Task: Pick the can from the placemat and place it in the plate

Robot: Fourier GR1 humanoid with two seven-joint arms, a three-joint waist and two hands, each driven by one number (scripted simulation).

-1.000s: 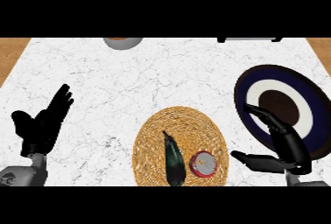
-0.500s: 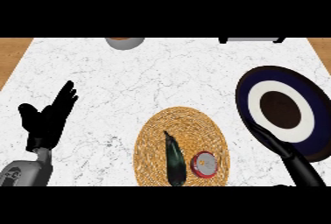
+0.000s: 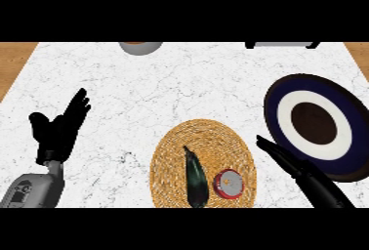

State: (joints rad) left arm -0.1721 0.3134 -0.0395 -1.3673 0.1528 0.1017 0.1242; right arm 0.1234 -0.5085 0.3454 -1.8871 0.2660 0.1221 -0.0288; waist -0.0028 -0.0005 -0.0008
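Right fingers [image 3: 279,155] straight, just right of can [image 3: 228,183] on placemat [image 3: 209,136].

Single head view, above the near side of the desk [image 3: 180,83], facing steeply down, close in; left hand [image 3: 57,132] and right hand [image 3: 297,165] show at its lower corners

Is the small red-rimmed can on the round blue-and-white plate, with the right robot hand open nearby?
No: the head view shows the can on the round woven straw placemat, not the plate; the right robot hand is open nearby.
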